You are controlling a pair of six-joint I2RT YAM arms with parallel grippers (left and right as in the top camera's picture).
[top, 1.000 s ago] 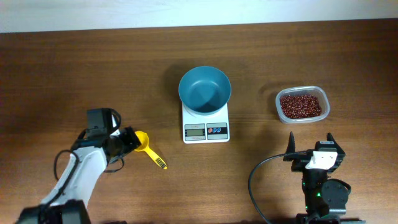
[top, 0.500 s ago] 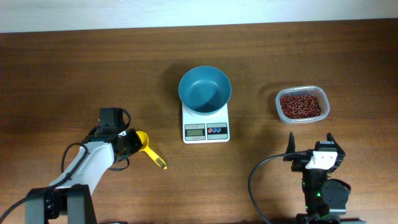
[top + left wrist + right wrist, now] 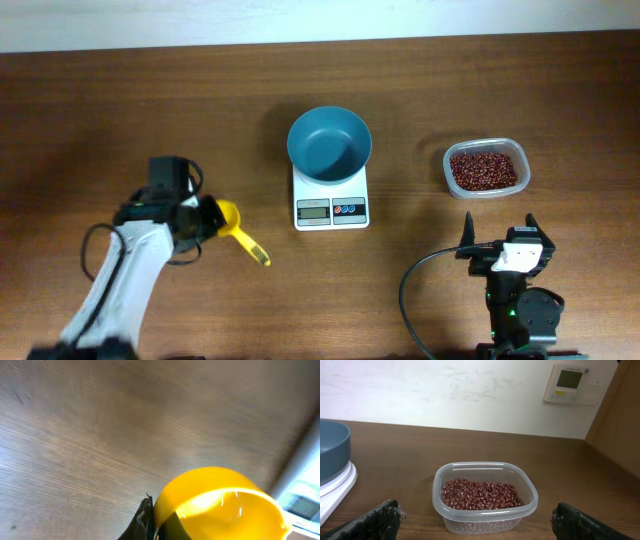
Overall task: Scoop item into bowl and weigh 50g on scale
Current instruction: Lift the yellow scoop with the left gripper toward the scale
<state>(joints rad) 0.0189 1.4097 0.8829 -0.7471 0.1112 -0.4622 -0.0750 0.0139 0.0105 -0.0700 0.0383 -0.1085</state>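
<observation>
Since the earlier frames, the left arm has shifted toward the far side and the scoop (image 3: pixel 236 226) has moved with it, its cup now slightly farther from the near edge and its handle still pointing near-right. Left gripper (image 3: pixel 207 216) is clamped on the left side of the yellow scoop cup. In the left wrist view the cup (image 3: pixel 215 502) fills the lower frame, with one dark finger (image 3: pixel 145 519) against its left wall; the other finger is visible inside that wall. From these views it cannot be told whether the scoop touches the table (image 3: pixel 100 100). Nothing else is visible inside the cup. Scale (image 3: pixel 331 208) sits at the table centre, right of the scoop and well apart from it, display and buttons facing the near edge. Bowl (image 3: pixel 329 145) stands upright on the far part of the scale platform, overhanging its far edge; its interior is bare. Beans (image 3: pixel 484 168) lie in a clear tub (image 3: pixel 449 160) right of the scale, apart from it. Right gripper (image 3: pixel 499 226) is near the near edge, directly near-side of the tub and not touching it. Its fingers (image 3: pixel 375 521) are spread wide apart, holding nothing, and the right wrist view frames the tub between them.
</observation>
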